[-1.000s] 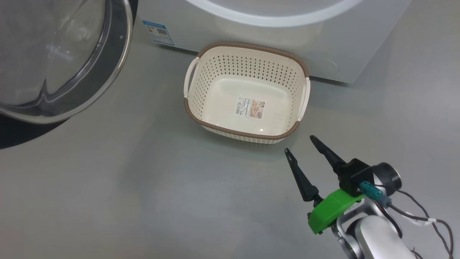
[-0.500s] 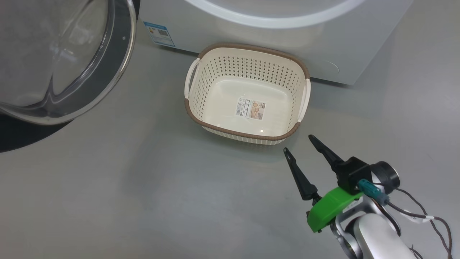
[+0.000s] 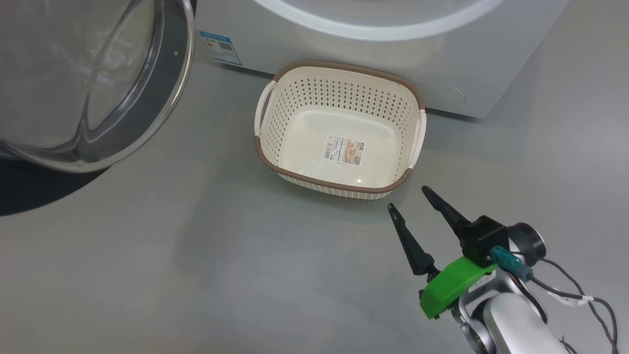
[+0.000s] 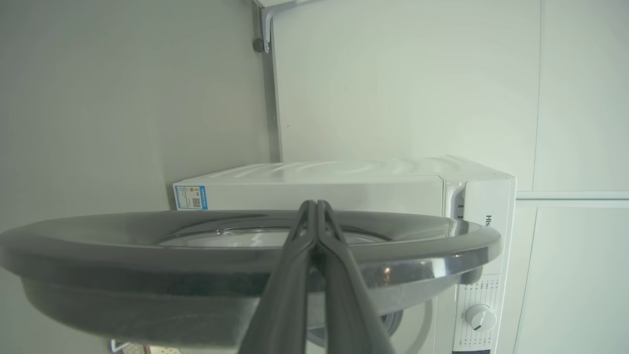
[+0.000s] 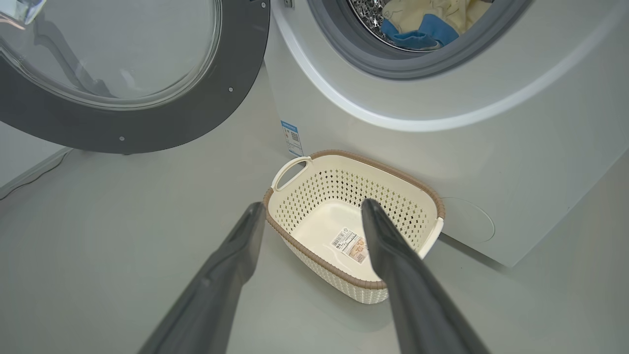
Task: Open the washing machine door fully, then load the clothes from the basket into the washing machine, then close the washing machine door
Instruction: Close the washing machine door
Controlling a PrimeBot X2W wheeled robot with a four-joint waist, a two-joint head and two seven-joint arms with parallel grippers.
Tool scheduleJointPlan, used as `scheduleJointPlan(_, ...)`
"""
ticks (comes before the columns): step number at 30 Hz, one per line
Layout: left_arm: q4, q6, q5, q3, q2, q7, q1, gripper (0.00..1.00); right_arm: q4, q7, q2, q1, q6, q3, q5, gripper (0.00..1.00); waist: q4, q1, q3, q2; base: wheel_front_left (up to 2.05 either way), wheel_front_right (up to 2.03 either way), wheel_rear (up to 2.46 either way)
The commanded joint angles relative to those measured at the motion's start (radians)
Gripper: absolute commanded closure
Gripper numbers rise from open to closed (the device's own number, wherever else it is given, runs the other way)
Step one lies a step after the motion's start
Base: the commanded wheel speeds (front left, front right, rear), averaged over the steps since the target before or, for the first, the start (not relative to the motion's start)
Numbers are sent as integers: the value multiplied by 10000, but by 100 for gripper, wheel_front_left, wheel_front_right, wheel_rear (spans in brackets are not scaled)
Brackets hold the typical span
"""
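Operator: Since a second ago the washing machine door (image 5: 226,93) has swung a little nearer the washing machine (image 3: 442,64). The head camera drifted slightly too, so I discount the small shift of the basket (image 3: 339,186).

Inspector: Jaws?

Operator: On the left gripper (image 4: 314,204) the jaws are pressed together and grip nothing. They lie across the door's dark rim, though I cannot confirm contact. I judge this a push to close it. On the right gripper (image 3: 409,198) they stand wide and empty, hovering near the basket's near corner and well apart from the door.

Inspector: Load status?

Operator: The clothes (image 5: 432,19) lie inside the drum. The basket holds only its label (image 3: 344,150) and stands on the floor against or just beside the machine's front, I cannot tell which. Loading looks complete, and closing is the step in hand.

Inspector: Surroundings?

Operator: The floor (image 3: 196,275) is smooth grey with a dull sheen. The walls (image 4: 393,73) are plain and pale, with a bracket (image 4: 265,29) high in the corner.
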Motion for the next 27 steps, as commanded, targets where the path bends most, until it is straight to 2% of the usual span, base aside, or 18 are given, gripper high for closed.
scheduleJointPlan(1, -297, -71, -64, 90, 677, 260, -73, 100, -248, -120, 3, -285, 2, 267, 61, 0, -5, 0, -13, 0, 0, 0, 0)
scheduleJointPlan(18, -334, -69, -219, -164, 459, 1477, 61, 100, 67, -440, 3, -265, 2, 317, 358, 0, -89, 0, -402, 0, 0, 0, 0)
scheduleJointPlan(27, -687, 24, -251, -241, 170, 1769, 348, 100, 315, -660, 3, -245, 2, 438, 646, 0, -207, 0, -740, 0, 0, 0, 0)
